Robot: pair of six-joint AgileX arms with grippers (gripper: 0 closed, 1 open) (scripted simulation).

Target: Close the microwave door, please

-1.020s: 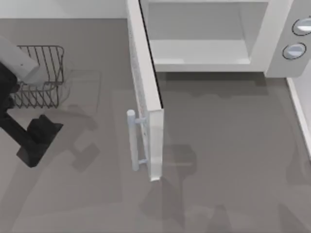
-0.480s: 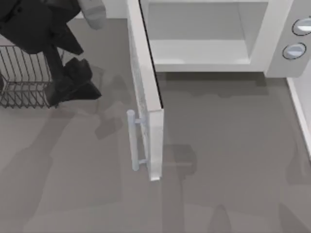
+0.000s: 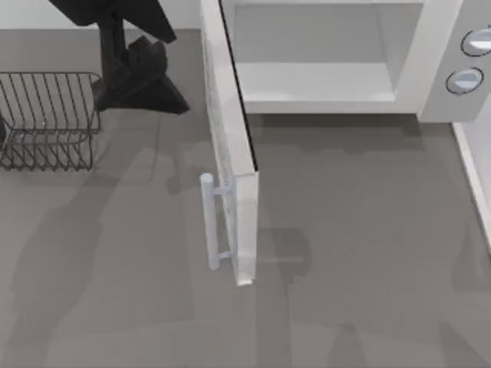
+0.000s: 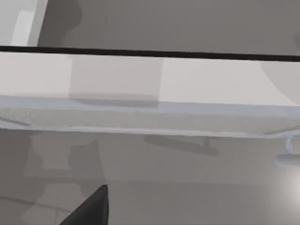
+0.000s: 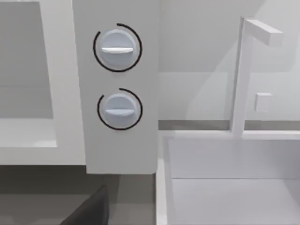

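Door (image 3: 230, 138) of the white microwave (image 3: 430, 69) stands wide open, bar handle (image 3: 209, 222) outward; left gripper (image 3: 142, 77) state unclear.

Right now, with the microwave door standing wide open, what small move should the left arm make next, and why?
Probably move the left gripper toward the right, up to the outer face of the microwave door. The door swings far out from the microwave, and the gripper sits beside that face, between it and the wire rack, not yet touching. Pushing there should swing the door shut.
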